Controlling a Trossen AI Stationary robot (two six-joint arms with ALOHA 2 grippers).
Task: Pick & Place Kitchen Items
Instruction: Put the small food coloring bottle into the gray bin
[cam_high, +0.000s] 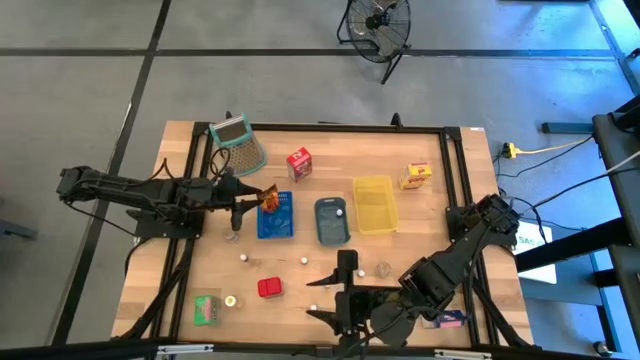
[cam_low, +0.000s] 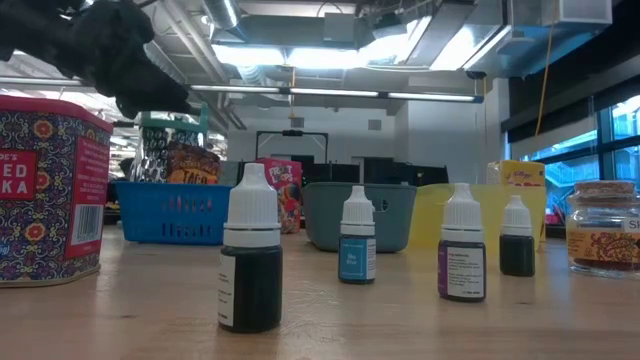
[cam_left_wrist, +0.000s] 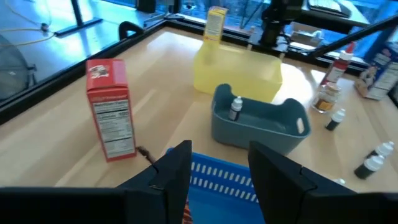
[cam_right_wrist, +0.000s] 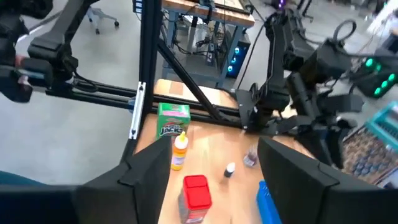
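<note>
My left gripper (cam_high: 257, 199) (cam_left_wrist: 217, 158) is open over the blue tray (cam_high: 276, 218). The brown packet (cam_high: 268, 199) (cam_low: 190, 164) stands in that tray just below the fingers. My right gripper (cam_high: 323, 298) (cam_right_wrist: 211, 155) is open, high over the table's near edge, facing the red tin (cam_high: 269, 288) (cam_right_wrist: 196, 190), the green carton (cam_high: 207, 308) (cam_right_wrist: 173, 119) and a yellow-capped bottle (cam_right_wrist: 180, 149). The red carton (cam_high: 298, 163) (cam_left_wrist: 112, 109) and the yellow carton (cam_high: 416, 175) stand upright on the table. A small dropper bottle (cam_left_wrist: 235, 107) stands in the grey-blue tray (cam_high: 331, 222). My left gripper has its fingers apart above the brown packet. Only an orange corner of the packet (cam_left_wrist: 185, 214) shows beside one finger (cam_left_wrist: 171, 171). Whether that finger touches the packet, I cannot tell.
The yellow tray (cam_high: 374, 204) sits right of the grey-blue one. The green-rimmed mesh basket (cam_high: 238, 140) lies at the far left. Several small dropper bottles (cam_low: 250, 262) and a jar (cam_high: 383, 269) (cam_low: 602, 226) dot the near half of the table. A black frame borders the tabletop.
</note>
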